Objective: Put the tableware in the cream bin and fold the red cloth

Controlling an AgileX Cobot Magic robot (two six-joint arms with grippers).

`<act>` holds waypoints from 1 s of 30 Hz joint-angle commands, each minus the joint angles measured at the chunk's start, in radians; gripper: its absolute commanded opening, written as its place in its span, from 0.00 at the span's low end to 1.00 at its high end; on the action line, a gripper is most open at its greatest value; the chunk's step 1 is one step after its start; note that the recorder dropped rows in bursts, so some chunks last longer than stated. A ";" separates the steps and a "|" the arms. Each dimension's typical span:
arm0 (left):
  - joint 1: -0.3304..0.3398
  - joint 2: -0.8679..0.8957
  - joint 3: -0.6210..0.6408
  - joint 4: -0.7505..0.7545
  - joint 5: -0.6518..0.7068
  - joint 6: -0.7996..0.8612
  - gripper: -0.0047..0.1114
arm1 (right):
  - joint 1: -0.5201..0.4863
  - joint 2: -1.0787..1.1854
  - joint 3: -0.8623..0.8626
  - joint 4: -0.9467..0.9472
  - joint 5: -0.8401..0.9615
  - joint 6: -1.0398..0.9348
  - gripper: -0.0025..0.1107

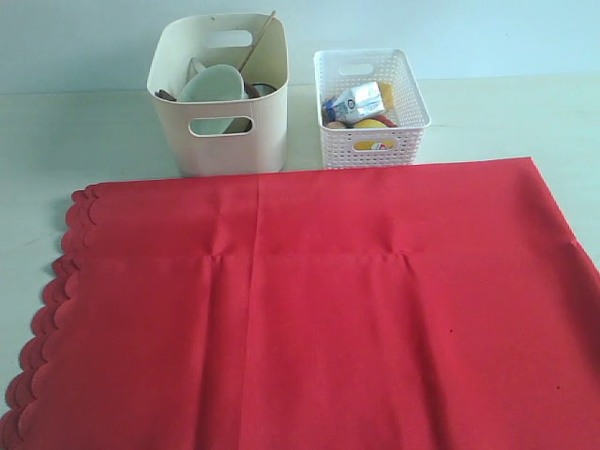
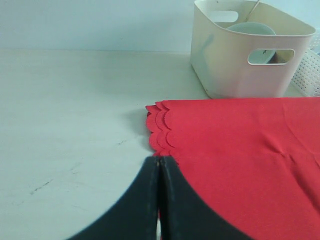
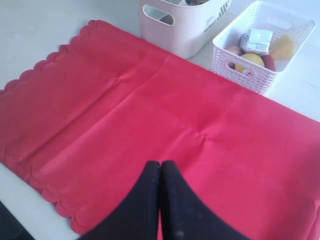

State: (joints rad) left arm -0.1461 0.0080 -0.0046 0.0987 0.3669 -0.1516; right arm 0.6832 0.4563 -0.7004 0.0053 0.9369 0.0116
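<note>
The red cloth [image 1: 328, 309] lies flat over the near half of the table, its scalloped edge on the left showing stacked layers [image 2: 159, 127]. Behind it stands the cream bin [image 1: 220, 141], holding a pale bowl [image 1: 214, 86], chopsticks [image 1: 258, 42] and other tableware that is mostly hidden. Neither gripper shows in the exterior view. My left gripper [image 2: 159, 161] is shut, its tips at the cloth's scalloped edge [image 2: 240, 150], with nothing seen held. Over the cloth [image 3: 150, 125], my right gripper [image 3: 160, 164] is shut and empty.
A white lattice basket [image 1: 370, 141] stands right of the cream bin [image 3: 180, 35], holding a milk carton [image 1: 356, 98], a lemon [image 3: 250, 61] and other food. Bare pale table [image 2: 75, 125] lies left of the cloth.
</note>
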 commanded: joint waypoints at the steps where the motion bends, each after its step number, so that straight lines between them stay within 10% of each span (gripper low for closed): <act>1: -0.004 0.053 -0.047 -0.006 -0.004 -0.006 0.04 | -0.005 -0.002 0.006 0.004 -0.012 0.001 0.02; 30: -0.004 0.686 -0.501 -0.006 -0.006 -0.006 0.04 | -0.005 -0.002 0.006 0.003 -0.017 0.001 0.02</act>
State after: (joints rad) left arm -0.1461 0.6565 -0.4849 0.0987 0.3669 -0.1516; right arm 0.6832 0.4563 -0.7004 0.0053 0.9369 0.0122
